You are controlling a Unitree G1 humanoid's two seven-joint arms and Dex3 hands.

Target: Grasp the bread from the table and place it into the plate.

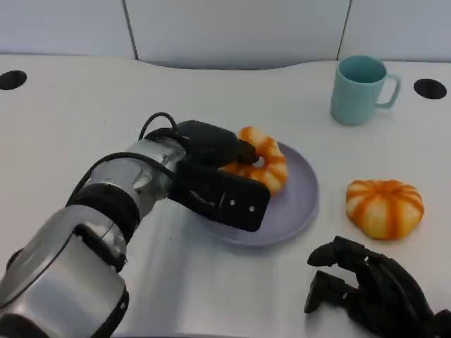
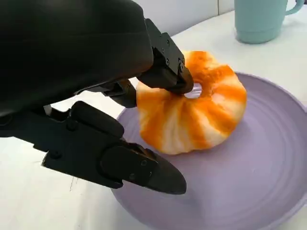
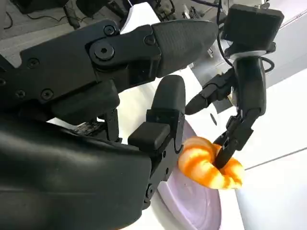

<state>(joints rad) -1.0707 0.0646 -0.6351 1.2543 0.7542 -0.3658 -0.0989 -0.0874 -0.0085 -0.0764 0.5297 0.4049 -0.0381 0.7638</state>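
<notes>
Bread on the plate, left hand open, one finger in its hole

Bread ring [image 1: 266, 163] sits on your lavender plate [image 1: 296, 211], toward its left half, tilted up on edge in the left wrist view. Your left hand [image 1: 215, 172] is open: one finger [image 2: 168, 72] hooks into the ring's hole while the thumb [image 2: 129, 167] reaches over the plate's near rim. Right of the plate, a second orange-striped bun [image 1: 384, 208] lies on the white tabletop [image 1: 70, 120], apart from the plate. Behind it stands a teal mug [image 1: 361, 89]. At lower right, your right hand [image 1: 370, 289] rests near the tabletop edge, fingers curled in, holding nothing.
</notes>
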